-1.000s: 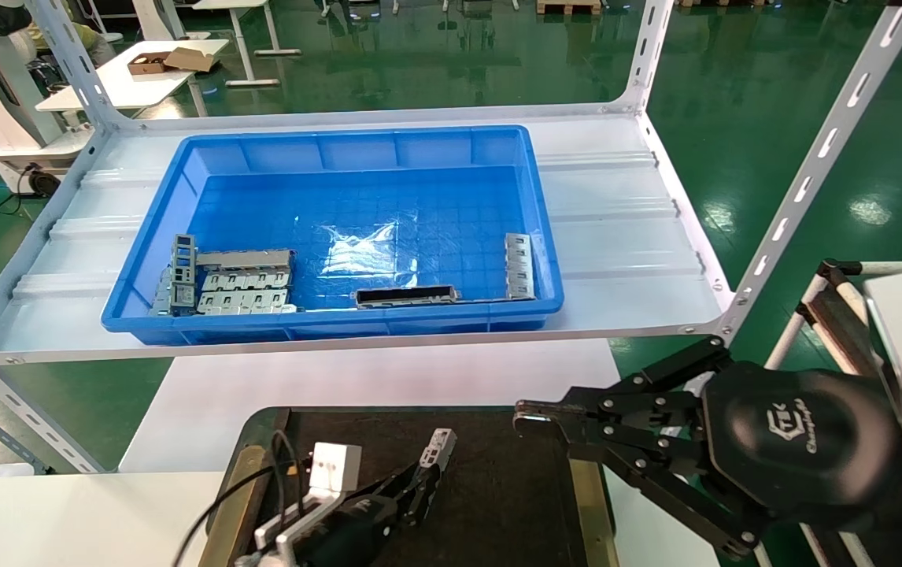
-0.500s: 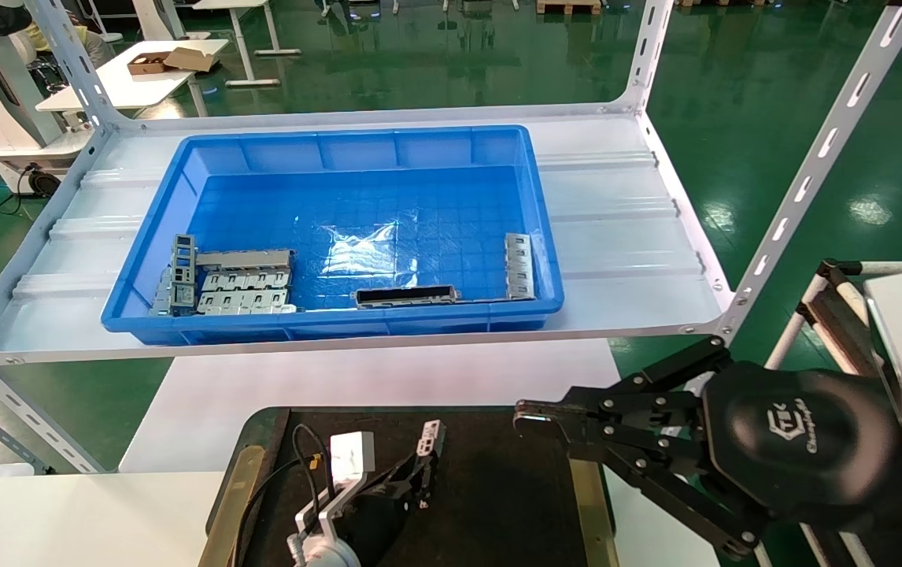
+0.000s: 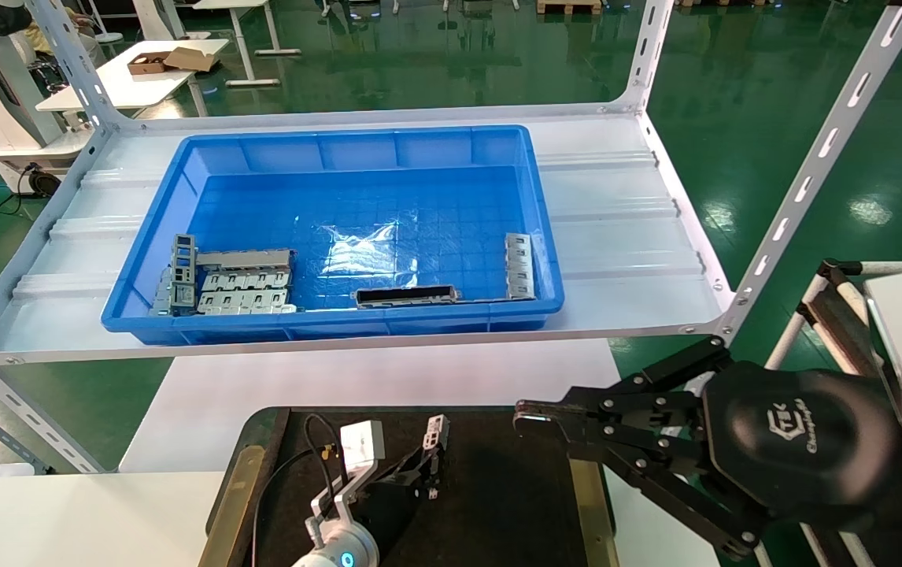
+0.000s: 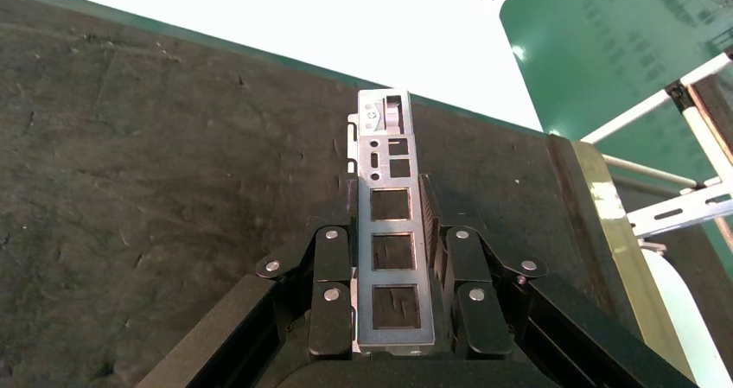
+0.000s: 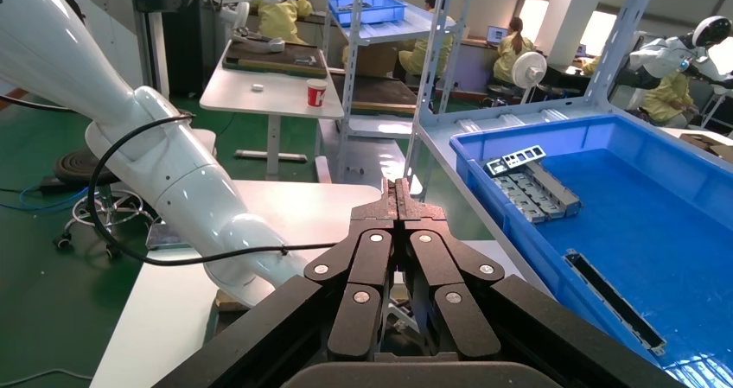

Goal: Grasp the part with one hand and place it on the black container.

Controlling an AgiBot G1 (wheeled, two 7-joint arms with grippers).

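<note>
Left gripper (image 4: 391, 319) clamped on the part (image 4: 386, 224), held over the middle of the black container (image 3: 498, 488), apparently just above the surface, far end pointing away from the wrist. Best to lower until the part lies flat on the mat, then open slowly and lift straight off, to avoid dragging or flipping it. Right gripper (image 3: 526, 416) parked at the container's right rim, fingers pressed together, holding nothing
</note>
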